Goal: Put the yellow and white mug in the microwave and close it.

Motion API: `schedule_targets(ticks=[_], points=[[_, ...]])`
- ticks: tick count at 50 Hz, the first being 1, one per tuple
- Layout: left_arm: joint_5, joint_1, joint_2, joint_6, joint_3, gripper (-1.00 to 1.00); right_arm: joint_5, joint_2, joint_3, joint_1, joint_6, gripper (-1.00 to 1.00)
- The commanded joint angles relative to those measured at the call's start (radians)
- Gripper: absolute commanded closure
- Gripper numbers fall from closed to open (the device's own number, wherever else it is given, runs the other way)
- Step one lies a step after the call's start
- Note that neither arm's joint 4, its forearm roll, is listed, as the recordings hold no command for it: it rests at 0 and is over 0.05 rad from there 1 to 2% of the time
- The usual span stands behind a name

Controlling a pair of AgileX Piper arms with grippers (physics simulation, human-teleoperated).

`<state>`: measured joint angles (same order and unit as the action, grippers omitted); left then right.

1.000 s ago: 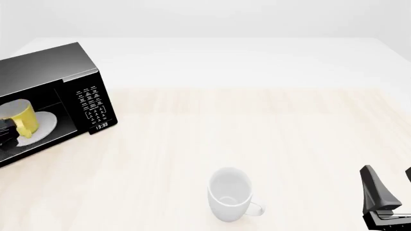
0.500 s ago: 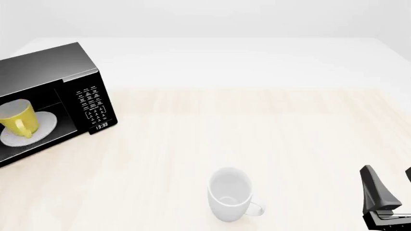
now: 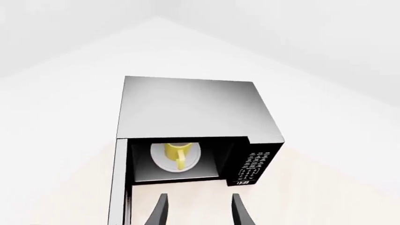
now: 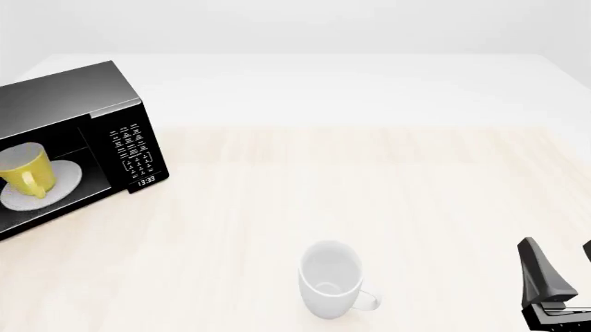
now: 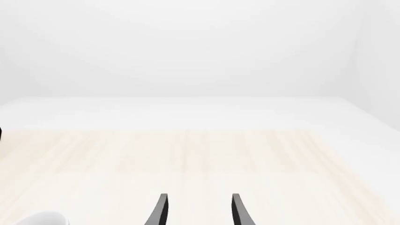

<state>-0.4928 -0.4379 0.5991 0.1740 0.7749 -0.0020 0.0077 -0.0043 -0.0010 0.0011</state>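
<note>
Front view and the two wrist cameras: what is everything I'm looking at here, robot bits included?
microwave: one, black, at the table's left side, door swung open
turntable plate: one, white, round, inside the microwave
yellow and white mug: one, yellow outside, standing on the turntable plate, handle toward the opening
keypad panel: one, white marks on black, on the microwave's front, with a small clock display below
white mug: one, all white, larger, upright on the near middle of the table, handle toward the right
table: one, pale wood
left gripper: one, black, open, holding nothing, in front of the microwave opening
right gripper: one, black, open, holding nothing, at the table's near right
</note>
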Motion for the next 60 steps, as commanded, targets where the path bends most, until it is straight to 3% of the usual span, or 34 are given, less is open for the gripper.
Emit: schedule_targets(ticks=[1, 16, 33, 60], points=[[-0.066, -0.038, -0.040, -0.008, 0.060, -1.00, 0.000, 0.000, 0.000, 0.000, 0.000, -1.00], [-0.132, -0.106, -0.092, -0.002, 0.133, -1.00, 0.000, 0.000, 0.000, 0.000, 0.000, -1.00], [-0.169, -0.246, -0.121, -0.001, 0.160, -1.00, 0.000, 0.000, 0.000, 0.000, 0.000, -1.00], [-0.130, -0.415, -0.063, 0.061, 0.148, -1.00, 0.000, 0.000, 0.000, 0.000, 0.000, -1.00]])
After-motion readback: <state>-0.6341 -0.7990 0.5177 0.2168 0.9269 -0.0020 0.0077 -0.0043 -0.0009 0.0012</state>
